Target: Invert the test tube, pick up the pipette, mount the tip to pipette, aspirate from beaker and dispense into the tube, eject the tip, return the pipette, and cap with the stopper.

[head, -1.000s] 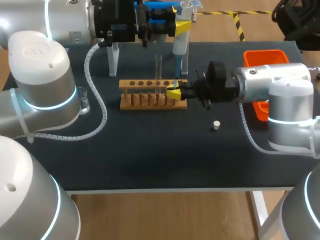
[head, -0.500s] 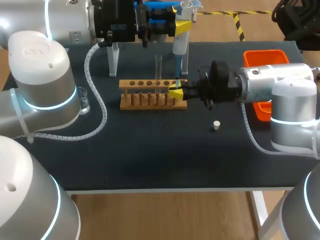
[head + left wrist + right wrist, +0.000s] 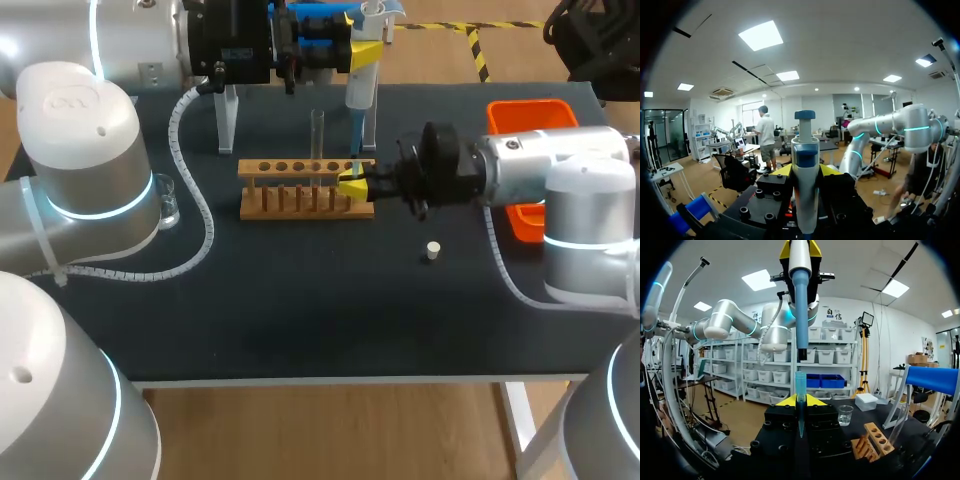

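Pipette (image 3: 361, 92) hangs upright at upper centre, clamped in the left tool (image 3: 366, 52); straight below its nozzle the right tool (image 3: 349, 186) pinches the tip (image 3: 800, 390), both long axes vertical and aligned.

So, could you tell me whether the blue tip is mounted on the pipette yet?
Not mounted: the small blue plastic tip stands upright in the right gripper, a gap below the white-and-blue pipette.

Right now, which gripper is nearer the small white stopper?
Right. The right gripper is by the wooden rack, just beyond the stopper; the left gripper holds the pipette farther back.
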`<action>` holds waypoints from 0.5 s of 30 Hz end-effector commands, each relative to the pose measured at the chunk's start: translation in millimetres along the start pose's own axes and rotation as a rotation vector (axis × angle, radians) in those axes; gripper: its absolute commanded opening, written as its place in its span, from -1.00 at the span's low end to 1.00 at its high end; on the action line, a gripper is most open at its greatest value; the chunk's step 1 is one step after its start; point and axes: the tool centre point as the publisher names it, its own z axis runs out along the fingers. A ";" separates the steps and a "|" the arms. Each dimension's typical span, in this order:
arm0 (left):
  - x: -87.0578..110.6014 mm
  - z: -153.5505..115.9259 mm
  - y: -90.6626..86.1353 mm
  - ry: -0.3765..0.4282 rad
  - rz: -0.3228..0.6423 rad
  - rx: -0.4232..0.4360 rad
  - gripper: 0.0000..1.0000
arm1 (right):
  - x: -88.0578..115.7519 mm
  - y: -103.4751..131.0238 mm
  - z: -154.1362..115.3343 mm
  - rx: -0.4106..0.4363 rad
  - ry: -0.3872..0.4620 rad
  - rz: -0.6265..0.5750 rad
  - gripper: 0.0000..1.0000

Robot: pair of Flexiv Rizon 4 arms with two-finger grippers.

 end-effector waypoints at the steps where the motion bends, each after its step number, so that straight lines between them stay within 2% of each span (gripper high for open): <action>1: -0.5 -1.6 -0.9 0.004 0.000 -0.002 -1.00 | 1.6 1.2 -1.2 0.001 0.000 -0.001 -1.00; 15: -0.5 -1.6 -0.9 0.004 0.000 -0.002 -1.00 | 3.9 3.9 -0.4 0.000 0.003 -0.007 -1.00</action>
